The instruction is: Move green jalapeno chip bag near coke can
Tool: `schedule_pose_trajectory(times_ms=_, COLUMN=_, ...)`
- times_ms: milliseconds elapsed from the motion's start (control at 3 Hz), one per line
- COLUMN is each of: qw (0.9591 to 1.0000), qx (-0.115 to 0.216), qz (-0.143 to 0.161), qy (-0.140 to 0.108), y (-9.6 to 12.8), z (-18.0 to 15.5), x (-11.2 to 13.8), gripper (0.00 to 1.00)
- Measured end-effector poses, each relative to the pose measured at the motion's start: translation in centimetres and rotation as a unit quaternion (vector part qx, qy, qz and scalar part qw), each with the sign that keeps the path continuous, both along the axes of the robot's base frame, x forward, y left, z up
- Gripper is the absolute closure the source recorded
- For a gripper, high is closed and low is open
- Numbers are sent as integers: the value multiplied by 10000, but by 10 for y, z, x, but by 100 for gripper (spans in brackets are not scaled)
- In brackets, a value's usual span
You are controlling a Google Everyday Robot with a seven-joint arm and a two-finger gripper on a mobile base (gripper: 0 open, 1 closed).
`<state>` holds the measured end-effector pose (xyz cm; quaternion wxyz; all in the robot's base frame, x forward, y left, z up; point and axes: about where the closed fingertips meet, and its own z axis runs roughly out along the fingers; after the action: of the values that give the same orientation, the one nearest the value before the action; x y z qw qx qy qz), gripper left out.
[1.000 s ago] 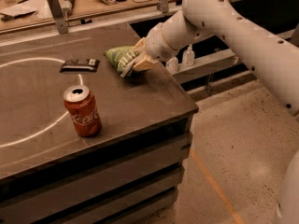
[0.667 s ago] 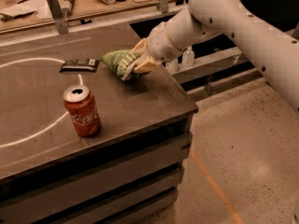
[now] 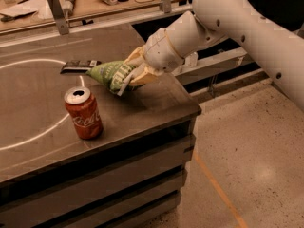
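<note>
Reaching in from the right with a big white arm [image 3: 228, 18], over the right part of the dark counter [image 3: 156, 103]. At the end of that arm, the tool [image 3: 135, 77], squeezed tight on the right end of the green jalapeno chip bag [image 3: 111, 75]. Holding it tipped, with the pointy left end sticking out toward the left. Hard to say whether touching the counter or just above it.

Just behind and to the left of the bag, lying flat, a thin black packet [image 3: 78, 66]. Very close to the bag's tip; cannot tell if touching.

In front and a bit to the left, standing straight up near the front edge of the counter, the coke can [image 3: 84, 113]. Red, with white writing and a silver top. Near the bag but apart from it, with bare counter in between.

Right beside the can, a thin white curved line [image 3: 42, 132] on the counter.

Farther back, a lighter table [image 3: 90, 4] with little things on it, too small to name.

Down on the right, a speckled floor [image 3: 247, 151] with an orange stripe [image 3: 216, 189] across it.
</note>
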<state>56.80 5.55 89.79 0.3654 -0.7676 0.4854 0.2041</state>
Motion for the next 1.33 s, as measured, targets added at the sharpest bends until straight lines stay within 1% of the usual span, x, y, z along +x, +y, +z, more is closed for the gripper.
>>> schedule_pose_trajectory(times_ms=333, qw=9998, qx=-149, qz=76, qy=130, y=0, z=-12, x=-21, gripper=81)
schedule_pose_trajectory(times_ms=1333, qw=9997, qx=-163, qz=134, qy=154, y=5, z=-14, x=-23, gripper=12)
